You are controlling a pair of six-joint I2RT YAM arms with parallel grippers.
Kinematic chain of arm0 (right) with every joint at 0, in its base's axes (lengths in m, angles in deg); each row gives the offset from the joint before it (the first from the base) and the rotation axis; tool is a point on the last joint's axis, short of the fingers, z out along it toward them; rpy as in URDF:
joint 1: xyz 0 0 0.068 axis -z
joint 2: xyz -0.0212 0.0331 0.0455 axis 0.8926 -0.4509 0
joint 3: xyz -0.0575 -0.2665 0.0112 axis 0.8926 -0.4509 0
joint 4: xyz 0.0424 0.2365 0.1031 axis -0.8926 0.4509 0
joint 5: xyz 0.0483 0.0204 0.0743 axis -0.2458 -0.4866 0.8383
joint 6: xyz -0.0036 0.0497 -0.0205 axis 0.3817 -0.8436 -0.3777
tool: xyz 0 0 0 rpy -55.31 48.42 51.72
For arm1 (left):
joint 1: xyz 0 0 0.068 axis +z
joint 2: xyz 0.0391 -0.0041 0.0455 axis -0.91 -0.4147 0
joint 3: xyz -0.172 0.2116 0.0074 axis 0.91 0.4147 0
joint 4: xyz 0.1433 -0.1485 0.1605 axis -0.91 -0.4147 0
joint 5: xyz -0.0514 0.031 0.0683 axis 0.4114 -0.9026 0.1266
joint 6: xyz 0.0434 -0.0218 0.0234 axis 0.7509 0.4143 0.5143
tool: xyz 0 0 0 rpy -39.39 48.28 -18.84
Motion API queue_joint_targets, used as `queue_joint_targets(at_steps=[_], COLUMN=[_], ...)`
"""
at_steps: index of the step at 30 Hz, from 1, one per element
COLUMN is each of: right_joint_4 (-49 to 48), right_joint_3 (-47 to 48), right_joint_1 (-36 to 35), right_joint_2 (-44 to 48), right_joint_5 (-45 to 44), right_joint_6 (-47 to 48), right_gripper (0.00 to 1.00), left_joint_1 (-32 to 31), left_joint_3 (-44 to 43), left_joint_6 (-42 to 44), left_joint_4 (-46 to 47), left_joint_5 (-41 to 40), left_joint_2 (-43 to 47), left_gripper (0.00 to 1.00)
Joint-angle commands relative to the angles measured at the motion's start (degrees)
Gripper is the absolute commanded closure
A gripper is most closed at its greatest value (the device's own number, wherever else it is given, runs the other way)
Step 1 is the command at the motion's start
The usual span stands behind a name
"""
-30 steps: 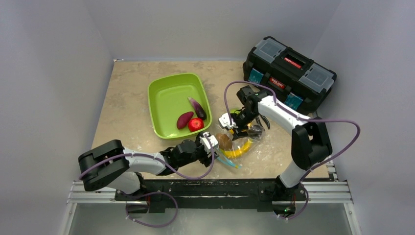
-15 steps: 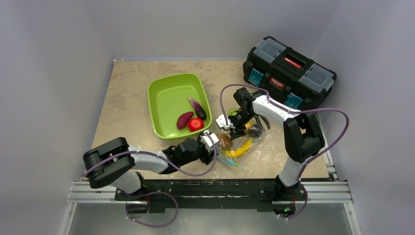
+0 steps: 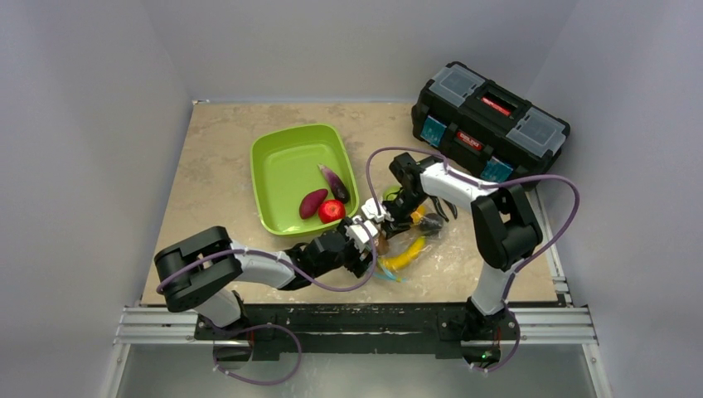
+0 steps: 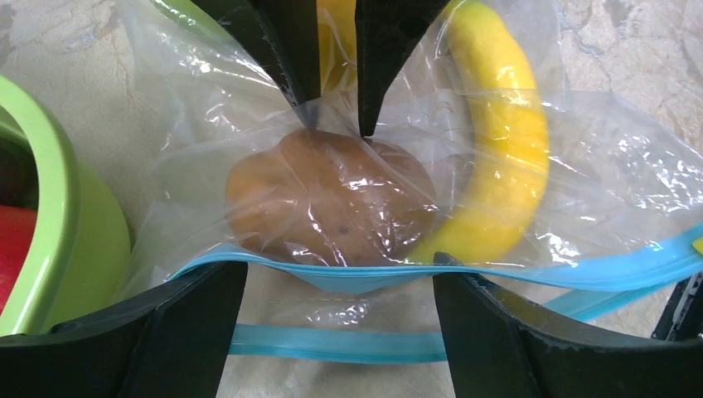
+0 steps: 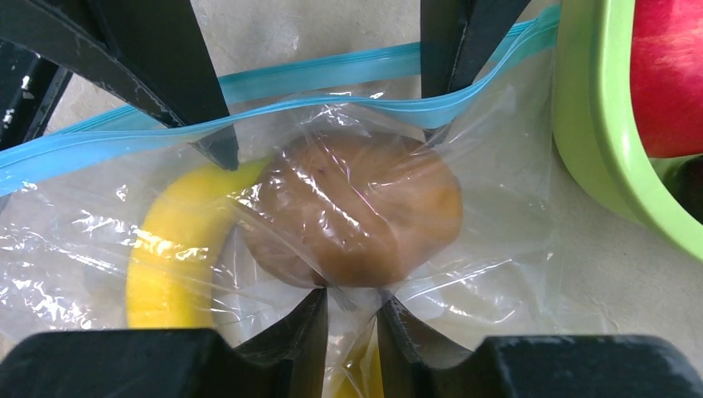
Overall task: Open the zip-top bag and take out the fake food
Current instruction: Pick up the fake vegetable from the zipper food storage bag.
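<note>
The zip-top bag (image 3: pixel 408 240) lies on the table right of the green tray, its teal zipper mouth toward my left gripper. In the left wrist view the bag (image 4: pixel 249 124) holds a brown potato (image 4: pixel 332 199) and a yellow banana (image 4: pixel 501 141). My left gripper (image 4: pixel 338 269) is wide open, its fingers (image 4: pixel 191 332) astride the parted zipper strips (image 4: pixel 365 344). My right gripper (image 5: pixel 352 300) is closing on a fold of bag plastic just behind the potato (image 5: pixel 356 215), with the banana (image 5: pixel 170 265) beside it. In the top view both grippers meet at the bag: left (image 3: pixel 365 238), right (image 3: pixel 387 217).
The lime-green tray (image 3: pixel 286 157) holds a purple eggplant (image 3: pixel 334 182), a dark red-purple piece (image 3: pixel 313 202) and a red apple (image 3: pixel 332 211); its rim is close left of the bag (image 4: pixel 66 240). A black toolbox (image 3: pixel 489 124) stands at the back right.
My left gripper has opened wider at the bag's mouth. My right gripper has come down, closing on the bag.
</note>
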Motion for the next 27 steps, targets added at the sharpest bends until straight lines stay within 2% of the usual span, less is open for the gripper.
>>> queue_joint_targets(at_steps=[1, 6, 15, 27], right_joint_4=[1.28, 3.46, 4.65, 5.31], right_joint_3=[1.24, 3.55, 5.15, 5.96], right_joint_1=[-0.79, -0.8, -0.8, -0.82], right_joint_2=[-0.91, -1.7, -3.56, -5.98], right_joint_5=[3.72, 7.22, 10.6, 12.74], right_joint_6=[-1.34, -3.26, -9.76, -15.76], right_gripper=[0.75, 0.75, 0.77, 0.81], left_joint_1=[0.32, 0.32, 1.64, 2.17], left_joint_3=[-1.21, -0.76, 0.52, -2.81], left_joint_6=[-1.5, -2.03, -7.51, -9.84], left_joint_4=[1.25, 3.09, 6.59, 3.42], left_joint_5=[-2.8, -2.69, -1.12, 0.08], left_joint_2=[-0.23, -0.42, -1.31, -5.14], left_gripper=[0.1, 0.04, 0.03, 0.03])
